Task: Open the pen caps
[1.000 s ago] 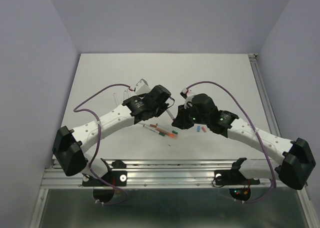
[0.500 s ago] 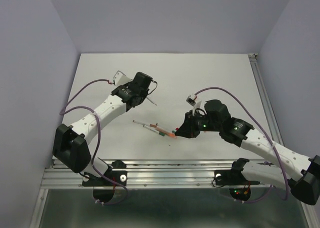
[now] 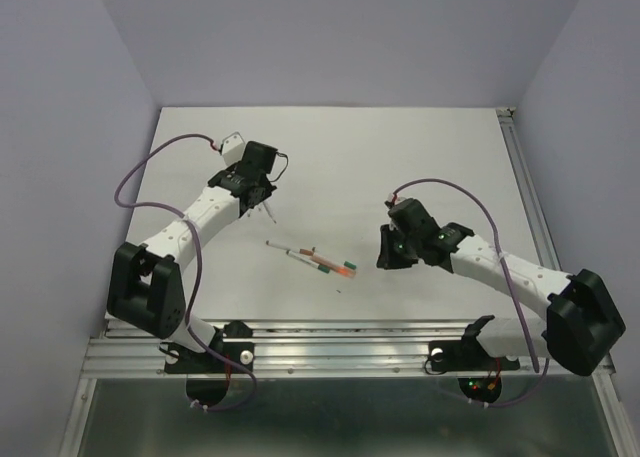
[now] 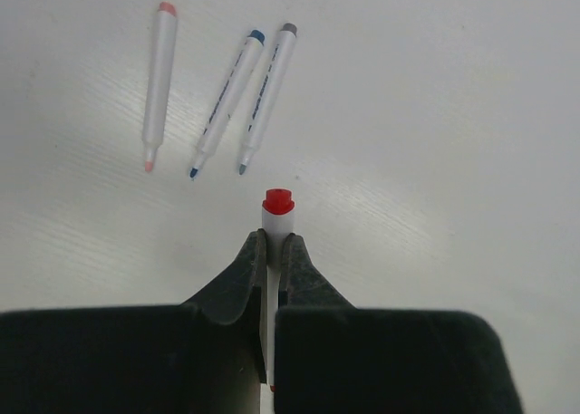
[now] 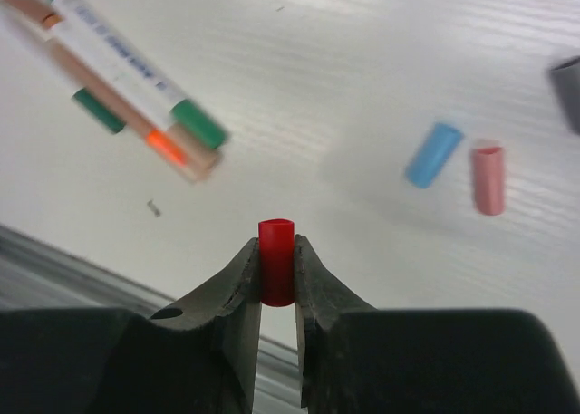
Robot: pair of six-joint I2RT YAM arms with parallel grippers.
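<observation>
Right gripper (image 5: 276, 251) is closed on the red cap (image 5: 276, 231). The cap stands pinched between the jaws, its far end projecting past the tips, and it is clear of the table (image 5: 381, 61). It is off its pen, so the step in hand is judged to be setting it down.

Procedure, as judged from this position:
1. Carry the red cap toward the loose caps, not toward the pens.
2. Lower it until it is just above the table before parting the jaws. A short round cap released from height is likely to roll.
3. Release with the cap's side to the surface, then lift straight away.

Locations, all referenced to the red cap:
- Blue cap (image 5: 433, 154) and pink cap (image 5: 488, 179): beyond it and to its right, lying just beside each other, well apart from it.
- Capped pens (image 5: 118, 65), showing green and orange caps, blurred: beyond it and to its left. These remain to be opened.
- Left gripper (image 4: 273, 244): far to its left across the table, closed on a white pen barrel (image 4: 276, 216) with a red end.
- Three uncapped pens (image 4: 227, 101): on the table just beyond the left gripper.
</observation>
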